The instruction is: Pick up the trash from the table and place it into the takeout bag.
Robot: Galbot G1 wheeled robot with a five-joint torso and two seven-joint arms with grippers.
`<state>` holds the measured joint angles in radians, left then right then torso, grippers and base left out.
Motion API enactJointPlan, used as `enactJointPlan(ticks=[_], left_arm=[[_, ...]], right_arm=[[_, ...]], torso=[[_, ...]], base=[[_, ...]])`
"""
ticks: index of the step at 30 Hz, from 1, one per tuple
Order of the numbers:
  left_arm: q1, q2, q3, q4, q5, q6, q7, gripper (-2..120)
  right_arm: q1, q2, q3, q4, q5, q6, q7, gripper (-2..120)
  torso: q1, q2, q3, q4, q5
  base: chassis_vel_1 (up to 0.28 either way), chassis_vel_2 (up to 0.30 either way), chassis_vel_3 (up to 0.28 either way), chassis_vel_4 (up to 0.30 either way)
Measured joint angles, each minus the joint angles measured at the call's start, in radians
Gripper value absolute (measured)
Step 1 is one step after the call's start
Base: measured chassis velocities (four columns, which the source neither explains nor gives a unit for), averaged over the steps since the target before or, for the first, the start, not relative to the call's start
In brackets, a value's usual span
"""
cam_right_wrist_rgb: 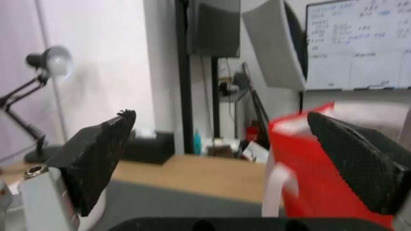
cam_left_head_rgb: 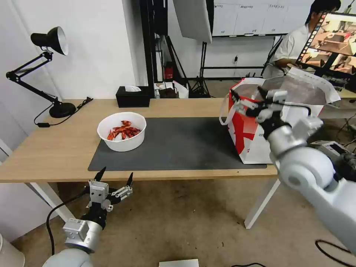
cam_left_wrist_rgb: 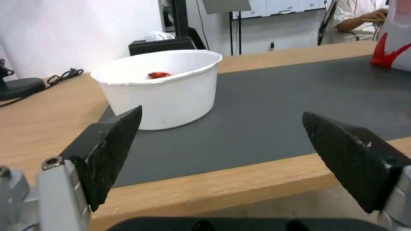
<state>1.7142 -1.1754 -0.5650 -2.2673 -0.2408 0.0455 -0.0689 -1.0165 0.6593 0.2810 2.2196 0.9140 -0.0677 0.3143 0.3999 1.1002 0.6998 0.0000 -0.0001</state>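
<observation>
Over takeout bag (cam_left_head_rgb: pixel 252 129), right hand (cam_left_head_rgb: pixel 247 97) open; left hand (cam_left_head_rgb: pixel 115 177) open near table (cam_left_head_rgb: pixel 44 148) edge.

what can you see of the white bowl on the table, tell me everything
The white bowl is round with slightly tapered, smooth plastic-looking walls and a thin rolled rim. It stands upright on the near-left part of the dark grey mat, its base just inside the mat's left edge in the left wrist view. Red crayfish shells lie in a low heap inside, well below the rim. Neither gripper touches it.
</observation>
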Motion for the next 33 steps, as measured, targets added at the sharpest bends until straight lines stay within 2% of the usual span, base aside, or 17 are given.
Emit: enactJointPlan(ticks=[1, 2, 5, 6, 8, 13, 15, 23, 33], left_arm=[[0.001, -0.002, 0.000, -0.001, 0.000, 0.000, 0.000, 100], [0.001, -0.002, 0.000, -0.001, 0.000, 0.000, 0.000, 100], [0.002, -0.005, 0.002, -0.007, 0.000, -0.001, -0.001, 100], [0.002, -0.005, 0.002, -0.007, 0.000, -0.001, -0.001, 100], [0.002, -0.005, 0.003, -0.011, 0.000, -0.001, -0.001, 100], [0.005, -0.004, 0.003, -0.013, 0.000, -0.001, -0.001, 100], [0.005, -0.004, 0.005, -0.014, 0.000, 0.000, -0.002, 100], [0.010, -0.005, 0.007, -0.018, 0.002, 0.005, -0.002, 100], [0.021, -0.006, 0.003, -0.022, 0.006, 0.006, -0.003, 100]], right_arm=[[-0.074, 0.010, 0.032, 0.014, -0.031, 0.009, -0.014, 100], [-0.074, 0.010, 0.032, 0.014, -0.031, 0.009, -0.014, 100], [-0.294, 0.059, 0.129, 0.037, -0.146, 0.042, -0.041, 100], [-0.294, 0.059, 0.129, 0.037, -0.146, 0.042, -0.041, 100], [-0.412, 0.098, 0.167, 0.044, -0.216, 0.064, -0.046, 100], [-0.541, 0.162, 0.184, 0.044, -0.282, 0.084, -0.046, 100], [-0.610, 0.210, 0.168, 0.038, -0.330, 0.092, -0.044, 100], [-0.665, 0.263, 0.088, 0.006, -0.412, 0.104, -0.035, 100], [-0.653, 0.268, 0.053, -0.021, -0.423, 0.103, -0.017, 100]], torso=[[0.000, 0.000, 0.000, 0.0000, 0.0000], [0.000, 0.000, 0.000, 0.0000, 0.0000], [0.000, 0.000, 0.000, -0.0003, 0.0001], [0.000, 0.000, 0.000, -0.0003, 0.0001], [0.000, 0.000, 0.000, -0.0003, 0.0001], [0.000, 0.000, 0.000, -0.0001, 0.0001], [0.000, 0.000, 0.000, -0.0002, 0.0000], [0.000, 0.000, 0.000, 0.0000, 0.0000], [0.000, 0.000, 0.000, 0.0001, 0.0000]], base=[[0.000, 0.000, 0.000, 0.000], [0.000, 0.000, 0.000, 0.000], [0.000, 0.000, 0.000, 0.000], [0.000, 0.000, 0.000, 0.000], [0.000, 0.000, 0.000, 0.000], [0.000, 0.000, 0.000, 0.000], [0.000, 0.000, 0.000, 0.000], [0.000, 0.000, 0.000, 0.000], [0.000, 0.000, 0.000, 0.000]])
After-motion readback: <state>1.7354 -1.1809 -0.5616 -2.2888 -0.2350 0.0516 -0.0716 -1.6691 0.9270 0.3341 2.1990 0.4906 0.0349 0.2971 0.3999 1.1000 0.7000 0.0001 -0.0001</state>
